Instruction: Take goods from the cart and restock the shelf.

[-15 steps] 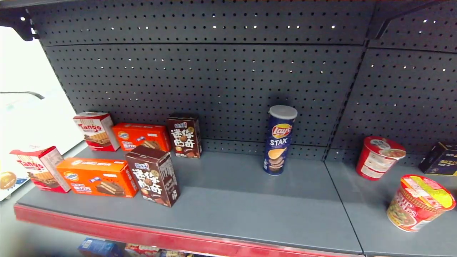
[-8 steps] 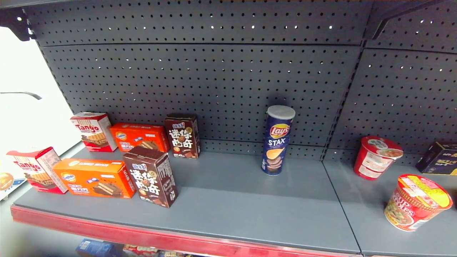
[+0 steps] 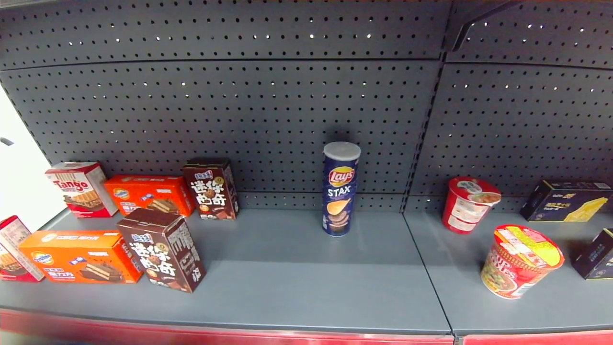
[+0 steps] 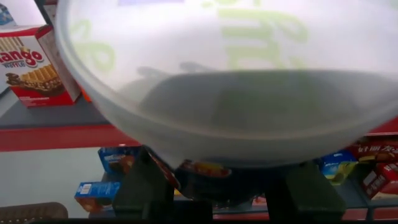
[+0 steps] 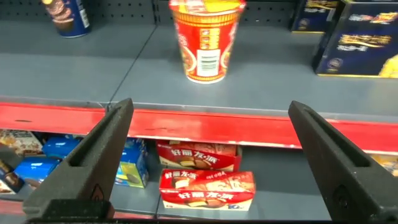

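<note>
snack can (image 4: 224, 93) clamped in the left hand (image 4: 224, 193); right hand (image 5: 210, 112) spread wide open, touching nothing.

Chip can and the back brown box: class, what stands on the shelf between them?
Nothing: in the head view the grey shelf between chip can and brown box is bare.

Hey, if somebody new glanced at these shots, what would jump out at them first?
A translucent-lidded container held in the left gripper looms closest. On the shelf, one blue chip canister stands upright alone at the middle, near the pegboard at the back, with a red noodle cup toward the front right.
</note>
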Available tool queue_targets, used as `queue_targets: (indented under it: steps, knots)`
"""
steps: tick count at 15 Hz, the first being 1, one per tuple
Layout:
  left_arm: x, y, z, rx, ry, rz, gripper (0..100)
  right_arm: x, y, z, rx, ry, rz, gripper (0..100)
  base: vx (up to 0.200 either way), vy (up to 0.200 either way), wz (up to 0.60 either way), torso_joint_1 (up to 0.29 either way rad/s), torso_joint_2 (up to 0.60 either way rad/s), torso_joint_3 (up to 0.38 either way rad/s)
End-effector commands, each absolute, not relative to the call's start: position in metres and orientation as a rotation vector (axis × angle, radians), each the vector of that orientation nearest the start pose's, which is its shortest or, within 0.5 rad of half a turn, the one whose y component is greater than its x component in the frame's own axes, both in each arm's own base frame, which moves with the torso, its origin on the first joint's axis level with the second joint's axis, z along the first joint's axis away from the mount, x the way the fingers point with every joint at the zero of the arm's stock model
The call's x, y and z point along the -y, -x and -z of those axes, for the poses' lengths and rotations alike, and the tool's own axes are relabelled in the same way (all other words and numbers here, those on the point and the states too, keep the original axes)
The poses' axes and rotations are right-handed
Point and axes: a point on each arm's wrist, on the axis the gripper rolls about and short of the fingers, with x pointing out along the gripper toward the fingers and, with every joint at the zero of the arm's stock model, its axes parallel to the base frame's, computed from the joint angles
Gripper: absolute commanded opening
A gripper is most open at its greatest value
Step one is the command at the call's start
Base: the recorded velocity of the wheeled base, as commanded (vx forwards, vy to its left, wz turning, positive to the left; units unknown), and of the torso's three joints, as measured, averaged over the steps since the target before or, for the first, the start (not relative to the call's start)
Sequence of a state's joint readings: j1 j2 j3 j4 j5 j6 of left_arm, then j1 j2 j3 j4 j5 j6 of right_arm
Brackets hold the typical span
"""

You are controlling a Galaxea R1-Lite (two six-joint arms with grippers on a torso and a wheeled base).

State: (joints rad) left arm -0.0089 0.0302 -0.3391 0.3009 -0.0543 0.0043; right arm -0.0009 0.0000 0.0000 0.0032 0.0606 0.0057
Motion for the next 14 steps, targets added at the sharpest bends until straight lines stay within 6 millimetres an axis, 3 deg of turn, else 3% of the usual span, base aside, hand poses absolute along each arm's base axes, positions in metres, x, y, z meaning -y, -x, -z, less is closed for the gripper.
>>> queue_targets:
  steps: [1, 5, 8, 9, 10, 11, 12, 14]
  knots:
    - [0.001, 0.053, -0.135, 0.005, -0.005, 0.063, 0, -0.001, 0.023, -0.075, -0.005, -0.006, -0.061, 100, 0.000, 0.000, 0.00, 0.000, 0.00, 0.000]
    - [0.001, 0.054, -0.136, 0.009, -0.005, 0.063, 0, -0.001, 0.023, -0.075, -0.005, -0.006, -0.060, 100, 0.000, 0.000, 0.00, 0.000, 0.00, 0.000]
    - [0.001, 0.057, -0.144, 0.031, -0.001, 0.058, 0, 0.000, 0.013, -0.078, -0.137, -0.062, -0.065, 100, 0.000, 0.000, 0.00, 0.000, 0.00, 0.000]
    - [0.001, 0.057, -0.147, 0.029, -0.001, 0.060, 0, 0.000, 0.015, -0.078, -0.101, -0.002, -0.106, 100, 0.000, 0.000, 0.00, 0.000, 0.00, 0.000]
    - [0.000, 0.055, -0.147, 0.018, 0.000, 0.063, 0, -0.001, 0.018, -0.086, -0.055, 0.021, -0.160, 100, 0.000, 0.000, 0.00, 0.000, 0.00, 0.000]
    - [0.001, 0.055, -0.148, 0.017, 0.000, 0.058, 0, -0.001, 0.017, -0.146, 0.026, 0.011, -0.235, 100, 0.000, 0.000, 0.00, 0.000, 0.00, 0.000]
    - [0.001, 0.054, -0.144, 0.005, -0.003, 0.055, 0, -0.002, 0.003, -0.163, -0.050, 0.004, -0.313, 100, 0.000, 0.000, 0.00, 0.000, 0.00, 0.000]
    - [0.001, 0.056, -0.147, 0.002, -0.005, 0.038, 0, -0.004, 0.000, -0.174, -0.039, 0.006, -0.419, 100, 0.000, 0.000, 0.00, 0.000, 0.00, 0.000]
